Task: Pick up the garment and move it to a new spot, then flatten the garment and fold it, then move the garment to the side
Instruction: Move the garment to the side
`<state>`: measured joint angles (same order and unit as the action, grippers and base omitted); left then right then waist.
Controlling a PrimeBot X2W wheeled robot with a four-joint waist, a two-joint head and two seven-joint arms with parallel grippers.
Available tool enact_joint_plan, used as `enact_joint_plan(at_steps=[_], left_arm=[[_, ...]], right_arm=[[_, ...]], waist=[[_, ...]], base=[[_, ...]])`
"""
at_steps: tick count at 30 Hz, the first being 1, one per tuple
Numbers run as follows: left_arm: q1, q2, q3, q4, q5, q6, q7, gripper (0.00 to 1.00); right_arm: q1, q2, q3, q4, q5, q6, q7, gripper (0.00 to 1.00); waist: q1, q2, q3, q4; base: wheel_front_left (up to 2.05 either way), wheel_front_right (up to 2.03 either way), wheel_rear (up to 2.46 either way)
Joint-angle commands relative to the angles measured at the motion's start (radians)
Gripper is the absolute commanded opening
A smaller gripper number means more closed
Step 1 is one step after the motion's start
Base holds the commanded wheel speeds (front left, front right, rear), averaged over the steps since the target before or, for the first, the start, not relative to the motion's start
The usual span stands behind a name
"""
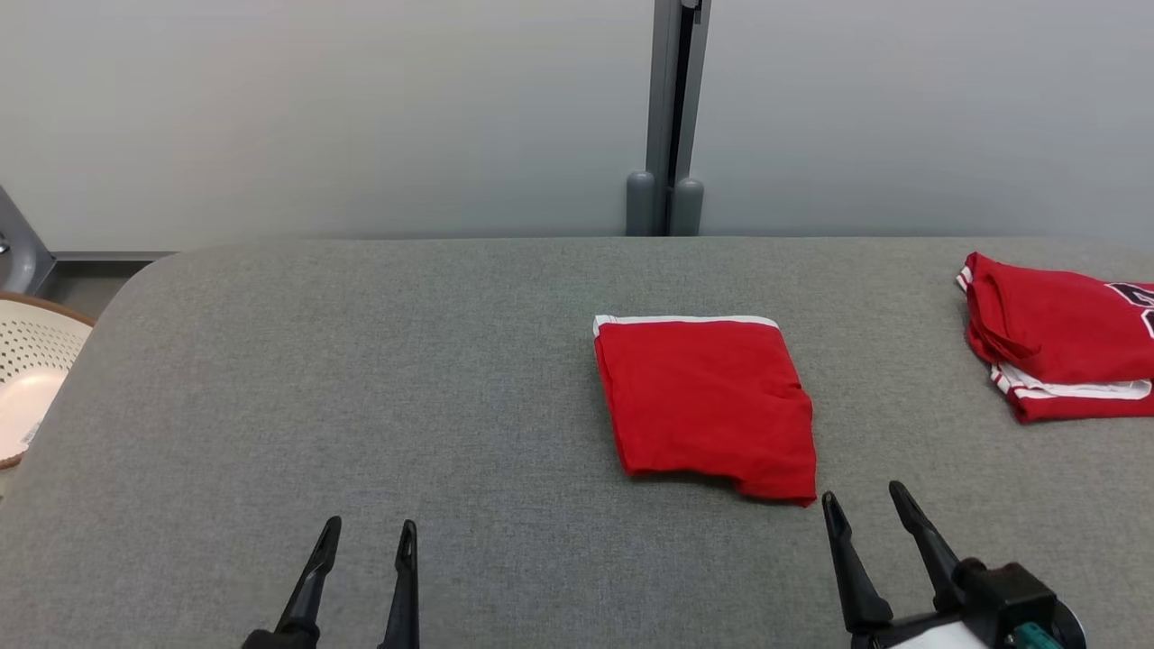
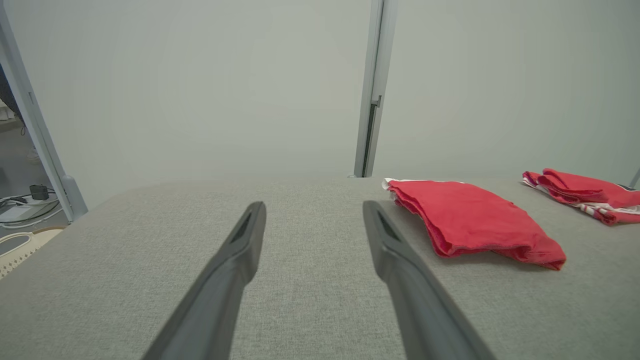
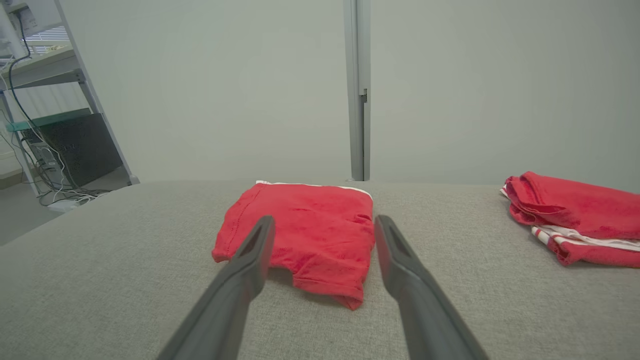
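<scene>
Jaws spread wide on both arms, gripping nothing. Low over bare cloth at the near left, the left jaws, with long dark tapered fingers (image 1: 309, 581) well apart from any garment. At the near right, the right jaws, one fingertip (image 1: 828, 505) just beside the near right corner of the folded red garment (image 1: 705, 406); touching or not, cannot tell.

Soft matt knit, that garment, folded to a rough rectangle several layers thick. White band along the far edge, stitched hem down one side, near edge uneven and a little rumpled at the right corner. Lying flat, right of the middle of the bench (image 1: 361, 379).

Farther right, well apart, a second red garment (image 1: 1055, 333): loosely folded, with white striped trim and dark lettering cut off by the edge of the head view.

Bench covered in grey felt-like fabric, finely flecked, with a rounded far left corner. Beyond that corner, lower down, a pale perforated basket (image 1: 32, 379) with a brown rim.

Behind, plain pale grey wall panels joined by an upright grey metal post (image 1: 674, 108). In the right wrist view, off to the side, a metal shelf frame (image 3: 75, 80) with a dark box and tangled cables (image 3: 35, 165).
</scene>
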<state>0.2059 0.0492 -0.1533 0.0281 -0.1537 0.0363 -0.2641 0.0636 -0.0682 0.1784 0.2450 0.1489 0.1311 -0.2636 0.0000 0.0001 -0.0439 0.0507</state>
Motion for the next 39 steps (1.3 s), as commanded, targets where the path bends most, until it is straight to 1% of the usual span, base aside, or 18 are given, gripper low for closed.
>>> enact_joint_plan(at_steps=[1, 4, 7, 9, 10, 12, 13, 15, 19, 22, 26, 27, 28, 32, 35, 37, 38, 39], left_arm=[[-0.019, 0.003, -0.005, -0.003, 0.012, -0.003, 0.000, 1.00], [-0.043, 0.003, -0.020, 0.000, 0.023, -0.008, 0.000, 1.00], [-0.075, 0.003, -0.046, -0.001, 0.025, -0.010, 0.000, 1.00], [-0.097, 0.004, -0.066, 0.000, 0.022, -0.011, 0.000, 1.00], [-0.107, 0.004, -0.076, 0.001, 0.020, -0.011, 0.000, 1.00], [-0.130, 0.004, -0.095, 0.005, 0.015, -0.011, 0.000, 1.00], [-0.141, 0.003, -0.104, 0.006, 0.013, -0.012, 0.000, 1.00], [-0.162, 0.003, -0.117, 0.010, 0.009, -0.009, 0.000, 1.00], [-0.193, 0.003, -0.138, 0.017, 0.000, 0.000, 0.000, 1.00], [-0.211, 0.003, -0.151, 0.020, -0.008, 0.007, 0.000, 1.00], [-0.223, 0.003, -0.161, 0.021, -0.015, 0.011, 0.000, 1.00], [-0.224, 0.003, -0.163, 0.022, -0.015, 0.013, 0.000, 1.00], [-0.227, 0.003, -0.163, 0.021, -0.017, 0.015, 0.000, 1.00], [-0.237, 0.003, -0.155, 0.013, -0.014, 0.016, 0.000, 1.00], [-0.245, 0.003, -0.143, 0.009, -0.001, 0.008, 0.000, 1.00], [-0.250, 0.003, -0.138, 0.003, 0.009, 0.000, 0.000, 1.00], [-0.250, 0.003, -0.138, 0.003, 0.009, 0.000, 0.000, 1.00], [-0.256, 0.003, -0.136, 0.000, 0.014, -0.002, 0.000, 1.00]], right_arm=[[-0.035, -0.006, 0.004, 0.015, 0.014, -0.001, -0.001, 1.00], [-0.097, -0.007, 0.015, 0.082, 0.059, -0.001, -0.001, 1.00], [-0.207, -0.025, 0.024, 0.194, 0.142, -0.001, -0.001, 1.00], [-0.283, -0.044, 0.056, 0.283, 0.229, -0.001, -0.001, 1.00], [-0.327, -0.067, 0.081, 0.322, 0.269, -0.001, -0.001, 1.00], [-0.401, -0.107, 0.134, 0.384, 0.386, -0.001, 0.042, 1.00], [-0.437, -0.131, 0.161, 0.403, 0.450, -0.001, 0.084, 1.00], [-0.494, -0.185, 0.206, 0.416, 0.563, -0.001, 0.163, 1.00], [-0.563, -0.269, 0.251, 0.421, 0.763, -0.001, 0.295, 1.00], [-0.587, -0.315, 0.266, 0.430, 0.881, -0.001, 0.383, 1.00], [-0.597, -0.352, 0.302, 0.423, 0.972, -0.001, 0.468, 1.00], [-0.598, -0.361, 0.312, 0.415, 0.980, -0.001, 0.468, 0.43], [-0.599, -0.369, 0.318, 0.405, 0.990, -0.001, 0.457, 0.00], [-0.622, -0.442, 0.344, 0.361, 0.982, -0.001, 0.391, 0.00], [-0.643, -0.519, 0.378, 0.336, 0.944, -0.001, 0.360, 0.00], [-0.668, -0.582, 0.401, 0.325, 0.910, -0.001, 0.346, 0.00], [-0.668, -0.582, 0.401, 0.325, 0.910, -0.001, 0.346, 0.00], [-0.684, -0.612, 0.409, 0.317, 0.892, -0.001, 0.339, 0.00]], waist=[[0.0000, -0.0001, 0.018, 0.005], [0.0000, -0.0001, 0.051, 0.016], [0.0000, -0.0001, 0.108, 0.037], [0.0000, -0.0001, 0.144, 0.056], [0.0000, -0.0001, 0.160, 0.065], [0.0000, -0.0001, 0.190, 0.083], [0.0000, -0.0001, 0.204, 0.091], [0.0000, -0.0001, 0.227, 0.107], [0.0000, -0.0001, 0.260, 0.135], [0.0000, -0.0001, 0.275, 0.151], [0.0000, -0.0001, 0.288, 0.164], [0.0000, -0.0001, 0.291, 0.166], [0.0000, -0.0001, 0.295, 0.168], [0.0000, -0.0001, 0.318, 0.166], [0.0000, -0.0001, 0.343, 0.151], [0.0000, -0.0001, 0.364, 0.137], [0.0000, -0.0001, 0.364, 0.137], [0.0000, -0.0001, 0.377, 0.129]], base=[[0.00, 0.00, 0.00], [0.00, 0.00, 0.00], [0.00, 0.00, 0.00], [0.00, 0.00, 0.00], [0.00, 0.00, 0.00], [0.00, 0.00, 0.00], [0.00, 0.00, 0.00], [0.00, 0.00, 0.00], [0.00, 0.00, 0.00], [0.00, 0.00, 0.00], [0.00, 0.00, 0.00], [0.00, 0.00, 0.00], [0.00, 0.00, 0.00], [0.00, 0.00, 0.00], [0.00, 0.00, 0.00], [0.00, 0.00, 0.00], [0.00, 0.00, 0.00], [0.00, 0.00, 0.00]])
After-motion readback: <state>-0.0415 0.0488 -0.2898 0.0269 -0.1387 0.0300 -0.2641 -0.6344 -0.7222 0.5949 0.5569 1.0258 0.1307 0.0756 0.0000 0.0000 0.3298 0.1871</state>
